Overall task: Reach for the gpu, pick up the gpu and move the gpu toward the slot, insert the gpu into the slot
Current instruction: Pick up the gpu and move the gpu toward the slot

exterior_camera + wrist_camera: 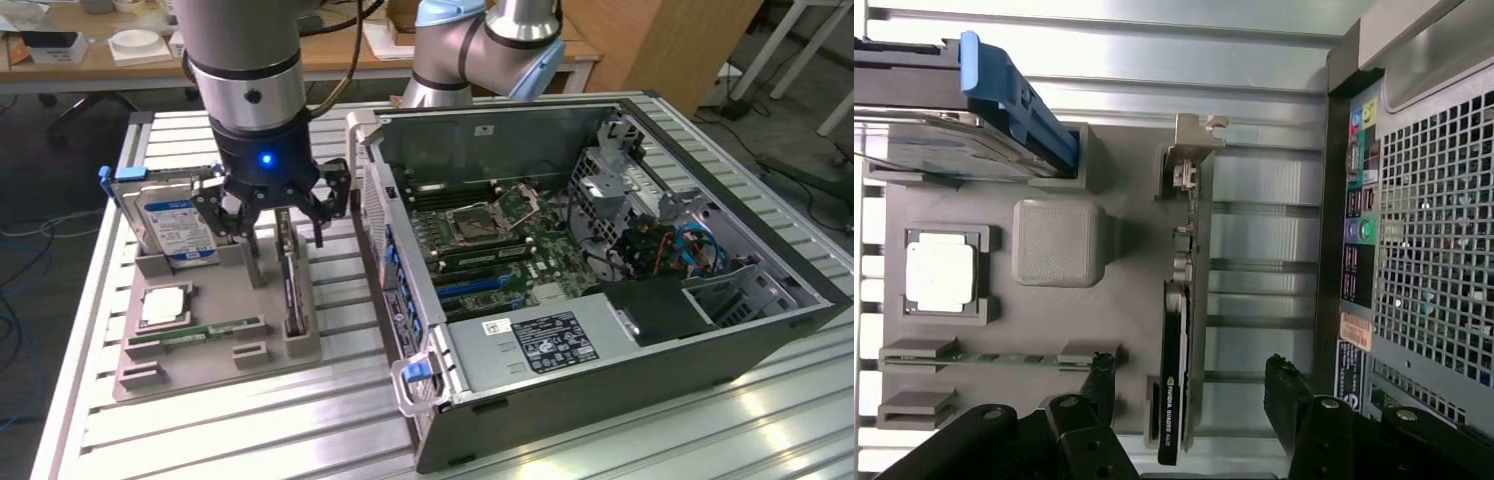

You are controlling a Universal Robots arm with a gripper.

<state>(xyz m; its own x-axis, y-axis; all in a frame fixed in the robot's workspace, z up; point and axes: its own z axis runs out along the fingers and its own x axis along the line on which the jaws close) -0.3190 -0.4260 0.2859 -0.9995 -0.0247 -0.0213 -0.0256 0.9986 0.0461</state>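
The gpu (290, 292) is a thin dark card standing on edge in a grey holder tray (214, 350) at the exterior view's left. In the wrist view the gpu (1176, 360) shows its dark edge and a silvery bracket. My gripper (283, 235) hangs just above the card's far end, open, with one finger on each side. In the wrist view, my gripper (1192, 385) has its black fingers (1284, 395) straddling the card without touching it. The slot (470, 287) is a blue connector on the motherboard inside the open computer case (747, 330).
On the same tray stand a blue-labelled hard drive (174, 225), a silver processor (163, 305) and a green memory stick (200, 332). The case's rear wall (1414, 230) rises close beside the tray. A second arm's base (467, 50) stands behind the case.
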